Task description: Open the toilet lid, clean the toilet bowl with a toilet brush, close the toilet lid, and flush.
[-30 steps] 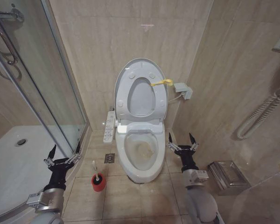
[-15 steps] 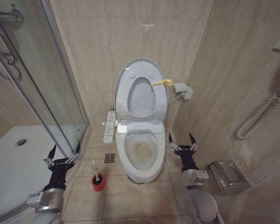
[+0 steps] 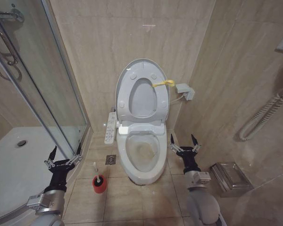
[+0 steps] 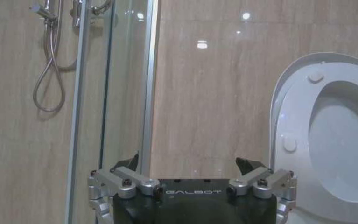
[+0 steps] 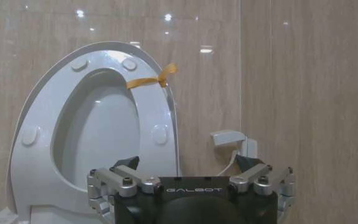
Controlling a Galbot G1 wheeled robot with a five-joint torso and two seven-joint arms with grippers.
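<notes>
left arm: low at the robot's left, between the shower tray and the red cup; left pincer [image 3: 64, 156] points up and forward, fingers spread, holding nothing
right arm: low at the robot's right, just beside the bowl's right side; right pincer [image 3: 183, 143] same pose, fingers apart, empty
lid: large white glossy plastic oval toilet lid [image 3: 126, 78] stands upright against the beige tiled wall [image 3: 99, 42], ring seat raised against it, yellow strap loop [image 3: 163, 84] at its right edge, round bumpers visible
bowl: white ceramic oval toilet bowl [image 3: 142, 151] is uncovered, yellowish-brown stain inside
brush: toilet brush [image 3: 96, 171] with thin white stick handle stands in small red cup holder [image 3: 100, 184] on the floor left of the bowl; bristle head mostly hidden in the cup
cut off: both arms run out of the head view's bottom edge
</notes>
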